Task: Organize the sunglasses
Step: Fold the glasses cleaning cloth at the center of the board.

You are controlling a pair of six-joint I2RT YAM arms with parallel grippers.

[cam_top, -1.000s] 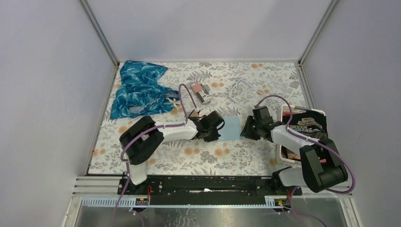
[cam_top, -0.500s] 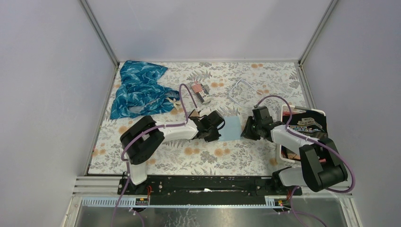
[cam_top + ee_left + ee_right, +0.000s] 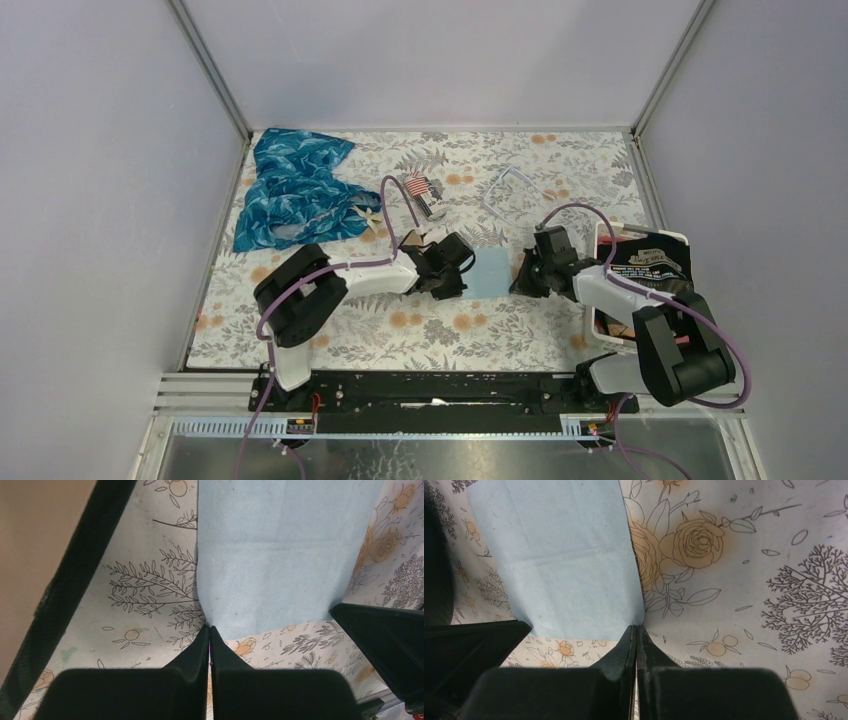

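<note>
1. Blue, thin and flat, the cloth [image 3: 490, 272] lies at the middle of the floral counter [image 3: 450, 335], caught at both near corners. The left end effector [image 3: 209, 628] is closed tight on the near-left corner. The right end effector [image 3: 636, 626] is closed tight on the near-right one.

2. The sunglasses [image 3: 410, 240] sit just left of the cloth, beside the left wrist. Their tan lens and dark rim [image 3: 35, 530] fill the upper left of the left wrist view. Neither end effector holds them.

3. The step in hand looks like preparing the cloth, by lifting or folding it, before the sunglasses themselves are handled. The next move would call for both arms to rise together with an even pull. A lopsided tug could slip a corner out of the fingertips.

4. The cloth's far edge is free, with open counter beyond it as far as the clear-framed glasses [image 3: 510, 190].

5. Room is tighter at the sides. The sunglasses crowd the left arm, so a sweep to the left risks knocking them. The white tray [image 3: 640, 236] with the black case [image 3: 655, 268] sits close behind the right arm.

6. Bare counter lies near of the cloth, and the leaf-print fabric [image 3: 290, 190] lies well apart at far left.
</note>
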